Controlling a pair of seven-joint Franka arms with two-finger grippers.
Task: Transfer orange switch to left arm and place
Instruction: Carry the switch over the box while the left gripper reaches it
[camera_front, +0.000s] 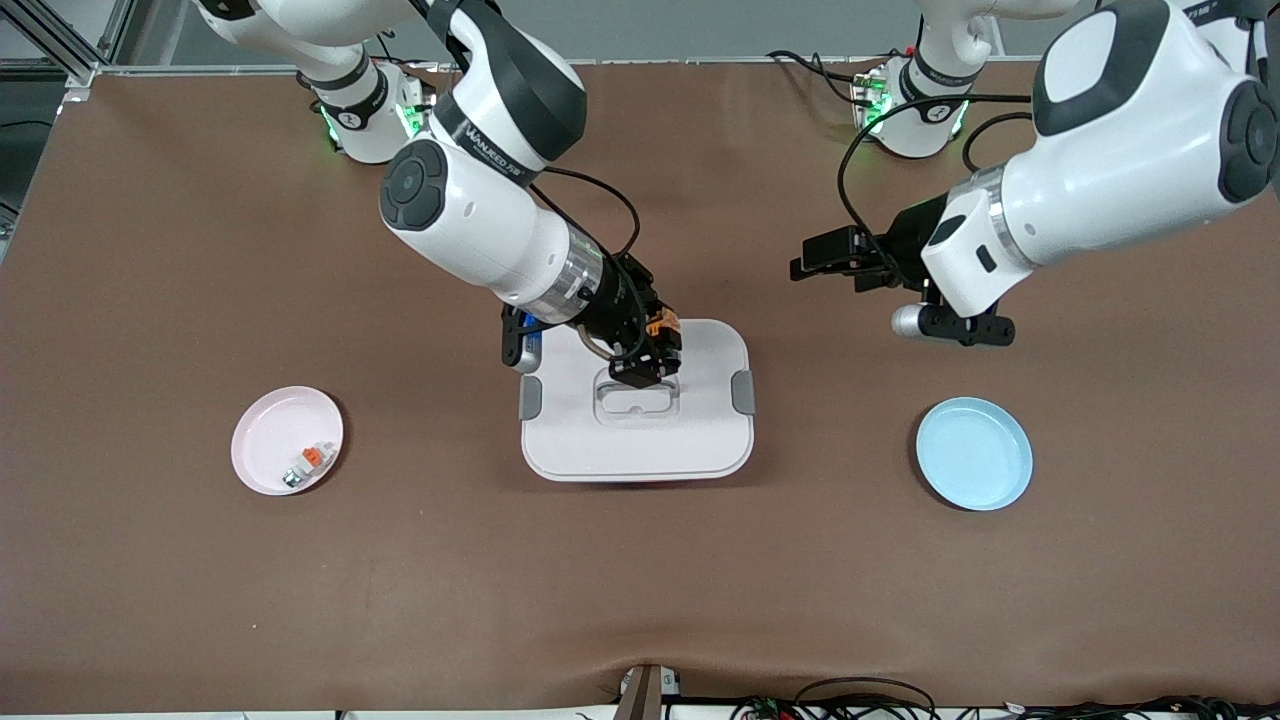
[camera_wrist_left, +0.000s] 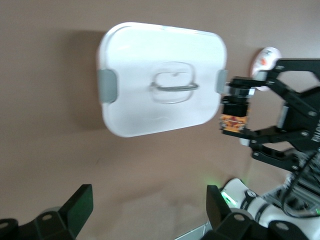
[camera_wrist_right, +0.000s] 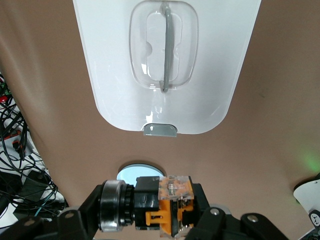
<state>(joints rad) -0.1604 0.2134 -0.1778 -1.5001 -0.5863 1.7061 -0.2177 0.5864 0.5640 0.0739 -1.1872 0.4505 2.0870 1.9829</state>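
While our right gripper (camera_front: 655, 350) hung over the box (camera_front: 636, 430) at frame centre, its fingers clamped the orange switch (camera_front: 658, 324), a stubby black cylinder with orange marks. Our left gripper (camera_front: 815, 262), fingers wide and empty, hovered over the table (camera_front: 200, 560) right of centre, facing it. Its long axis appeared steeply tilted.

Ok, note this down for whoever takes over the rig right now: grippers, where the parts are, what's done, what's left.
Right gripper: shut on the orange switch, up in the air over the box.
Left gripper: open, empty, waiting over bare table toward the left arm's end, clear of the blue plate.
Pink plate holds only a small white-and-orange piece.
Done: switch picked up.
Left: hand it to the left gripper clear of the box; the blue plate is probably the destination.
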